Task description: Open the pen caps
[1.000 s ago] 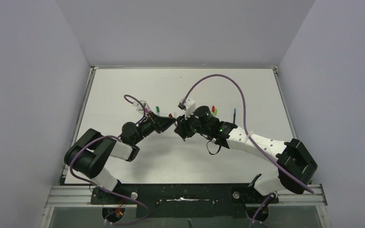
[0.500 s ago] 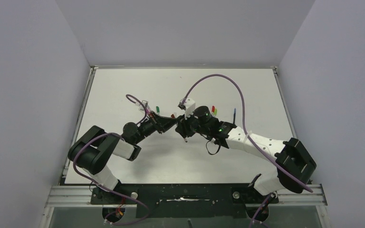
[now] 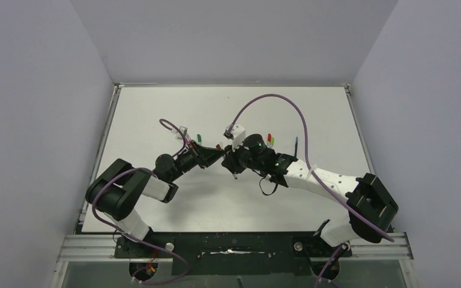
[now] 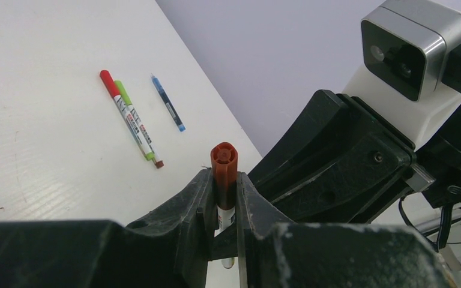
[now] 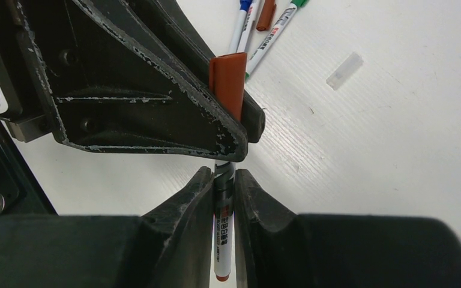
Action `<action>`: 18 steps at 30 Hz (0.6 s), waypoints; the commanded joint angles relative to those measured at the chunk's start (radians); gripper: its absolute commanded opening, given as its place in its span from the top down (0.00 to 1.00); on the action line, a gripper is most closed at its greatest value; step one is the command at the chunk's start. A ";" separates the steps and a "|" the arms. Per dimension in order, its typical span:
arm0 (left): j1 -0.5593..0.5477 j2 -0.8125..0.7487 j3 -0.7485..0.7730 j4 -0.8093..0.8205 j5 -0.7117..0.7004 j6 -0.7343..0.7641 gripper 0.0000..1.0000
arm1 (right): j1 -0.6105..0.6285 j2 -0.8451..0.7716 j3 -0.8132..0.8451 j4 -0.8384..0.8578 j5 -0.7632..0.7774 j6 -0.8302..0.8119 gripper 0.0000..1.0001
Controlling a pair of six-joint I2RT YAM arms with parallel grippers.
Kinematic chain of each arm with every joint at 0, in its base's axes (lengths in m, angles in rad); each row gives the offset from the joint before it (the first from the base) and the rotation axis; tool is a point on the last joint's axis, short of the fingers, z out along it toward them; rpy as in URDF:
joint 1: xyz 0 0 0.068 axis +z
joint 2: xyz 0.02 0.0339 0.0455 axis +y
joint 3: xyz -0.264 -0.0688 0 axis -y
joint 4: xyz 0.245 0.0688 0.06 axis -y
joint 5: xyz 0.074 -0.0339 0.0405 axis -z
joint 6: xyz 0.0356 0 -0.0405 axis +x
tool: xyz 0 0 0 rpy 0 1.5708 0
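Note:
Both grippers hold one pen above the table's middle. My left gripper (image 4: 224, 183) is shut on its brown-red cap (image 4: 224, 161), which sticks out past the fingertips. My right gripper (image 5: 223, 177) is shut on the white pen barrel (image 5: 222, 231), printed with black text and ending in a red tip. In the right wrist view the cap (image 5: 228, 75) shows behind the left gripper's fingers (image 5: 156, 90). From above, the left gripper (image 3: 215, 154) and right gripper (image 3: 232, 162) meet tip to tip. The cap still sits on the barrel.
A red-capped and a lime-capped pen (image 4: 129, 117) lie side by side on the white table, with a blue pen (image 4: 169, 108) beside them. Blue, brown and green pens (image 5: 258, 21) and a clear cap (image 5: 344, 70) lie behind the left gripper. The right wrist camera (image 4: 411, 45) is close.
The left arm has shifted slightly towards the right gripper and the right wrist has turned a little. Both grippers stay shut on the same pen.

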 commanded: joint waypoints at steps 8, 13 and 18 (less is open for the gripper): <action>0.021 -0.222 -0.044 -0.108 -0.117 0.135 0.90 | 0.032 -0.003 0.089 -0.027 -0.104 0.054 1.00; 0.024 -0.245 -0.054 -0.106 -0.119 0.126 0.89 | 0.091 -0.019 0.028 0.024 -0.080 0.101 1.00; 0.027 -0.255 -0.068 -0.065 -0.110 0.100 0.89 | 0.169 -0.051 -0.028 0.027 0.023 0.130 1.00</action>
